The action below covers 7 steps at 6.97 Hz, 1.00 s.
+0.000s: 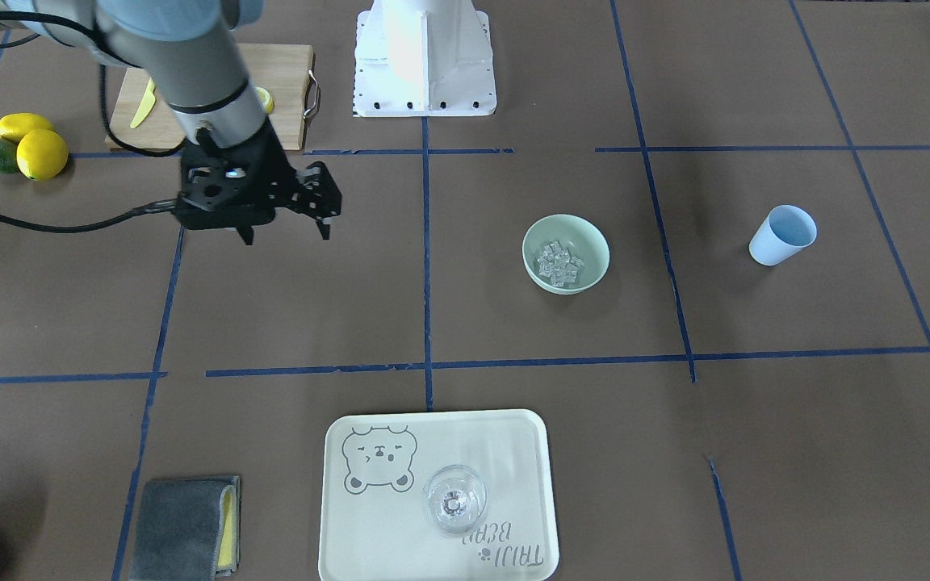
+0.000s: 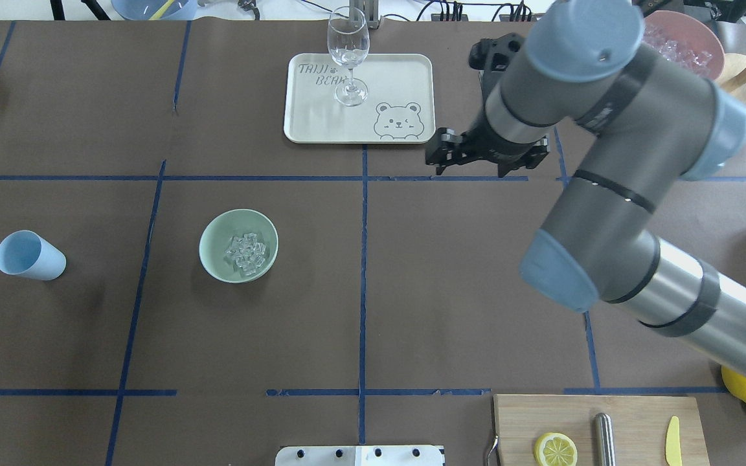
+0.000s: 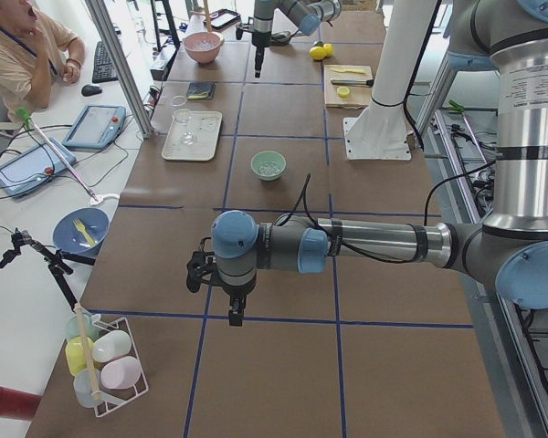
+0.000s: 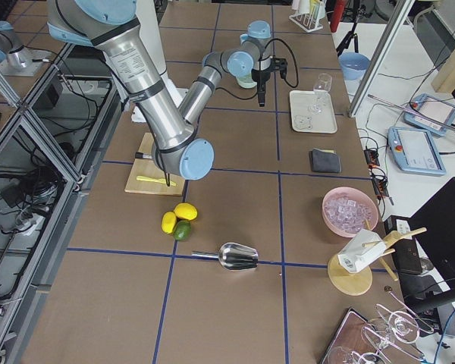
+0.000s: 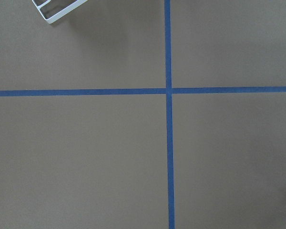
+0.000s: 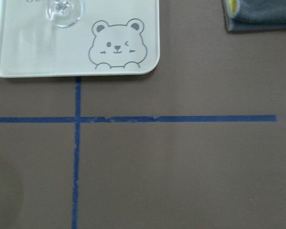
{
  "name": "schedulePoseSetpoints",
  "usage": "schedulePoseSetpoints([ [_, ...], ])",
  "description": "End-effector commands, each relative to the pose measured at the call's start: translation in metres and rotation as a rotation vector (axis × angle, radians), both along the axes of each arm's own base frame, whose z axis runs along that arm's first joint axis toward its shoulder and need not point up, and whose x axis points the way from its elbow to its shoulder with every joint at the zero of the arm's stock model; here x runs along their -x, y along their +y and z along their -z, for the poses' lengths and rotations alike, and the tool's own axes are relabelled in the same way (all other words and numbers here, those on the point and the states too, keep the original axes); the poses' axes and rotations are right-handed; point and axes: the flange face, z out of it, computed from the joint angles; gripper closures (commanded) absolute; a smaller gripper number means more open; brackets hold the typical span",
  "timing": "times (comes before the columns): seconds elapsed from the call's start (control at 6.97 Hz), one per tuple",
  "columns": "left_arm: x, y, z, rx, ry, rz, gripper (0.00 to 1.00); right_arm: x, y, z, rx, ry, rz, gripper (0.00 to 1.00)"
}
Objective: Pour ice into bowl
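The mint-green bowl (image 1: 586,242) (image 2: 217,241) stands on the brown table, and the ice (image 1: 559,263) (image 2: 245,251) lies heaped inside it. A light blue cup (image 1: 782,235) (image 2: 28,255) stands upright apart from the bowl, looking empty. My right gripper (image 1: 286,234) hangs open over bare table, far from the bowl and near the tray's corner, with nothing between its fingers. My left gripper (image 3: 233,312) shows only in the exterior left view, low over the table beyond the cup's end; it is open.
A cream tray (image 1: 400,532) carries a wine glass (image 1: 454,499). A grey cloth (image 1: 186,528) lies beside it. A cutting board (image 1: 287,73), lemons (image 1: 41,153) and a pink bowl of ice (image 2: 684,48) sit on the right arm's side. A wire rack (image 3: 105,360) stands by the left arm.
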Motion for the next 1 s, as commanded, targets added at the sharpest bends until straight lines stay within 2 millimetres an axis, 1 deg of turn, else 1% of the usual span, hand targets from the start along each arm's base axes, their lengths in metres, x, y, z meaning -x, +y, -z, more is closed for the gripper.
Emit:
schedulePoseSetpoints([
  [0.0, 0.000, 0.000, 0.002, -0.010, 0.000, -0.004, 0.00, 0.133, 0.010, 0.014, 0.012, -0.053, -0.054, 0.00],
  [0.14, 0.000, -0.001, 0.007, -0.020, -0.001, -0.004, 0.00, 0.190, 0.005, 0.039, 0.010, -0.047, -0.072, 0.00],
  [0.29, 0.000, -0.001, 0.008, -0.021, -0.001, -0.004, 0.00, 0.220, 0.010, 0.067, 0.015, -0.065, -0.056, 0.00],
  [0.43, 0.000, -0.001, 0.008, -0.021, -0.001, -0.004, 0.00, 0.231, 0.024, 0.077, 0.002, -0.093, -0.037, 0.00],
  [0.57, -0.001, -0.002, 0.008, -0.022, 0.001, -0.005, 0.00, 0.242, 0.030, 0.074, -0.004, -0.107, -0.022, 0.00],
  [0.72, -0.001, -0.002, 0.008, -0.022, 0.001, -0.005, 0.00, 0.256, 0.032, 0.068, -0.010, -0.118, -0.015, 0.01],
  [0.86, -0.001, -0.002, 0.009, -0.024, 0.001, -0.005, 0.00, 0.276, 0.032, 0.074, -0.025, -0.106, -0.031, 0.01],
])
